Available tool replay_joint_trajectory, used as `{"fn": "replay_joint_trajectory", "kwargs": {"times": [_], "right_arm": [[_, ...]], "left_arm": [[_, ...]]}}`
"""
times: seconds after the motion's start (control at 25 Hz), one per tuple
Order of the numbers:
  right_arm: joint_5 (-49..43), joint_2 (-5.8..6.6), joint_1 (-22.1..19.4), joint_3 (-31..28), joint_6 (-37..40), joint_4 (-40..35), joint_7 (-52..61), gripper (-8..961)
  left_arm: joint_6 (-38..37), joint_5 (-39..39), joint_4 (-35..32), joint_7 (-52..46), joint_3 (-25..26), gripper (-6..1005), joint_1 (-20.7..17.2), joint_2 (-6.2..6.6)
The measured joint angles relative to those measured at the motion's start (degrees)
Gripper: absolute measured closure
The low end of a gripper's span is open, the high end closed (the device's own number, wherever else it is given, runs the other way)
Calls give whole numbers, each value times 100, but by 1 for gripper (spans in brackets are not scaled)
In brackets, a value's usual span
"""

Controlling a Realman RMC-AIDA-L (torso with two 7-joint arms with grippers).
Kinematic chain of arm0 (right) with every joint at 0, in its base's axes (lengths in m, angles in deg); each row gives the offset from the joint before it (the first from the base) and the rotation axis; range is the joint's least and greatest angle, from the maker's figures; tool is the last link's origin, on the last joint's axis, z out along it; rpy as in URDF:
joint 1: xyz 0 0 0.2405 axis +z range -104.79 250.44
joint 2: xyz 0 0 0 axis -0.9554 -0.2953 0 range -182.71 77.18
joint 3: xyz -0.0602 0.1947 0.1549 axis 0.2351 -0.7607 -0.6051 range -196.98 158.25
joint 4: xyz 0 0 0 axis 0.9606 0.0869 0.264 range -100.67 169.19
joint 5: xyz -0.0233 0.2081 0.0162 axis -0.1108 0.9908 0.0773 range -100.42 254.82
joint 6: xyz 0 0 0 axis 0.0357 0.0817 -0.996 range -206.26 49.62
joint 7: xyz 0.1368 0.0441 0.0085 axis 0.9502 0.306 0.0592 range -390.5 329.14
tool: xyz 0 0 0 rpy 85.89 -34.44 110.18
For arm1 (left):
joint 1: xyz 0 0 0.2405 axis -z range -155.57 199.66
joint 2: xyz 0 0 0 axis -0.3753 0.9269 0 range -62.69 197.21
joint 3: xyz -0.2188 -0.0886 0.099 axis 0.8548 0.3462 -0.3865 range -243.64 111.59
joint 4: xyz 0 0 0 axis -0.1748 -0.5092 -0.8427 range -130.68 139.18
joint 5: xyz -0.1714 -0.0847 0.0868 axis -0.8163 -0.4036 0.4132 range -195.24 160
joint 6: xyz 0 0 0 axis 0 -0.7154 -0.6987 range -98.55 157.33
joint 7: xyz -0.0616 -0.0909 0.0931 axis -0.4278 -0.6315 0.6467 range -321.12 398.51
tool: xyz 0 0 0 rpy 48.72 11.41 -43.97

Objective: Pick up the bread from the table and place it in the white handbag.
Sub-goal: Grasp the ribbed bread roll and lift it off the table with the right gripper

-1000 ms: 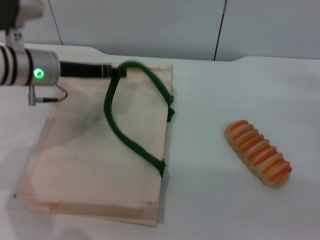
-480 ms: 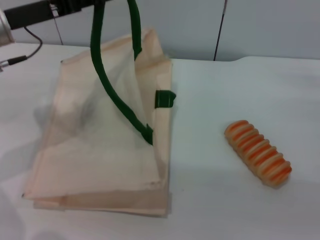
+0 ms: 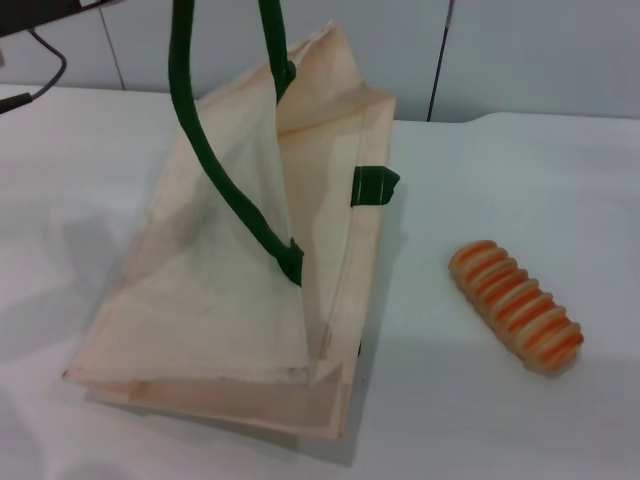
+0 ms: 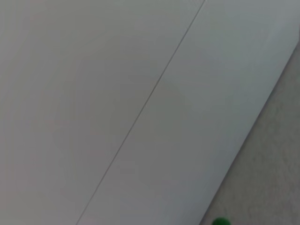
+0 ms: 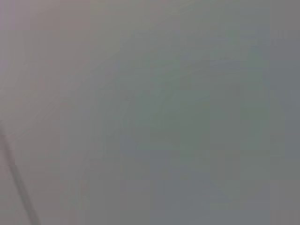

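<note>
Head view: the white handbag [image 3: 250, 290] is seen half lifted off the counter [image 3: 480, 420]. Its bottom edge rests on the counter near the front left corner, and its top is pulled up toward the far edge. One green handle [image 3: 215, 170] is stretched tight and goes up out of the top of the picture. A second green strap end [image 3: 374, 185] is seen on the bag's right side. The mouth of the bag is held a little open, so a gap is seen between its two sides.

The bread [image 3: 516, 305] is seen lying flat on the counter, well apart from the bag, toward the right edge. It is not touched by anything.

Only a dark bit of the left arm [image 3: 40, 12] is seen at the far left corner. The left claw is nearly together on the green handle. The right claw is not seen in any picture.
</note>
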Motion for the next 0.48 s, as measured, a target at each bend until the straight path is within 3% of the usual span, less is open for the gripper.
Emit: {"fn": "replay_joint_trajectory", "kwargs": {"times": [0.12,0.16,0.2,0.36,0.48], "right_arm": [[-88,130,-125,844,6,-458,1135,66],[-494,291,-177,1219,1,-784,1904,66],[-494,291,-177,1219,1,-784,1904,66],[-2116,686,-185,1335,-195,-1505,3385,66],[-3187,764,-189,1293,-508,-2113,3973,66]], "left_arm": [[-3,-6,10,-10,1,878,-19,11],[-2,-9,12,-14,1,878,-33,19],[-2,-9,12,-14,1,878,-33,19],[6,-10,14,-17,1,878,-47,24],[20,9,37,-52,1,878,-56,26]]}}
